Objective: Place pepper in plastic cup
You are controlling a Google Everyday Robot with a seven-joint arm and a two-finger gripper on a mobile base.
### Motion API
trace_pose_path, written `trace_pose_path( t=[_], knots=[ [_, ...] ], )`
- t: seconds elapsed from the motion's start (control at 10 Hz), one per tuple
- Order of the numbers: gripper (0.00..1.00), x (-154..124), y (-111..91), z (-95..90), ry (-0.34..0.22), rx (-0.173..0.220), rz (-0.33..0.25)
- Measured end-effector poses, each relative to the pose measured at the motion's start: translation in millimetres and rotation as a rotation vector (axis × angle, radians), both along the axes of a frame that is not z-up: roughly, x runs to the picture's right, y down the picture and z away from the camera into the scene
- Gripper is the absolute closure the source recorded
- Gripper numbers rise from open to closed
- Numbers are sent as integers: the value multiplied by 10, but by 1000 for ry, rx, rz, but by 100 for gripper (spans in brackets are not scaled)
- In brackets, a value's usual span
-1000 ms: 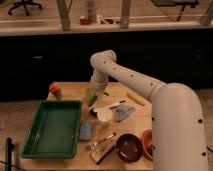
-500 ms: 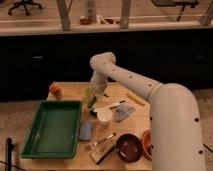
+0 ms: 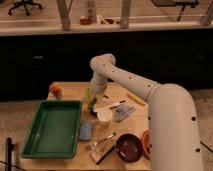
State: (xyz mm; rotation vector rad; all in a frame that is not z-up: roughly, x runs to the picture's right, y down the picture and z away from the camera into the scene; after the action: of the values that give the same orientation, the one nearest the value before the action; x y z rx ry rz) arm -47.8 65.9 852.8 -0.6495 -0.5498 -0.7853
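The plastic cup (image 3: 88, 93), a small translucent yellow-green tumbler, stands on the wooden table (image 3: 70, 92) just right of the green tray's far corner. My gripper (image 3: 96, 98) hangs straight down from the white arm, right beside the cup and partly covering it. A small dark-green shape, the pepper (image 3: 92, 104), shows at the gripper's lower end, next to the cup's base. I cannot tell whether it is held or lying on the table.
A green tray (image 3: 52, 127) fills the table's left. An orange-topped object (image 3: 55, 90) stands at the back left. Near the gripper are a white cup (image 3: 104, 117), a grey cloth (image 3: 123, 112), a blue sponge (image 3: 86, 130), a thin yellow stick (image 3: 135, 99), a dark bowl (image 3: 129, 147) and utensils (image 3: 102, 142).
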Motion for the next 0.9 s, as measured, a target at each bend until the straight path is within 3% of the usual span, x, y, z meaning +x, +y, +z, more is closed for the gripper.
trace_pose_path(
  t=[0.5,0.9],
  knots=[
    [100,-79,-307,-114,-12,99,53],
    [100,-238,-526,-87,-45,138,70]
  ],
)
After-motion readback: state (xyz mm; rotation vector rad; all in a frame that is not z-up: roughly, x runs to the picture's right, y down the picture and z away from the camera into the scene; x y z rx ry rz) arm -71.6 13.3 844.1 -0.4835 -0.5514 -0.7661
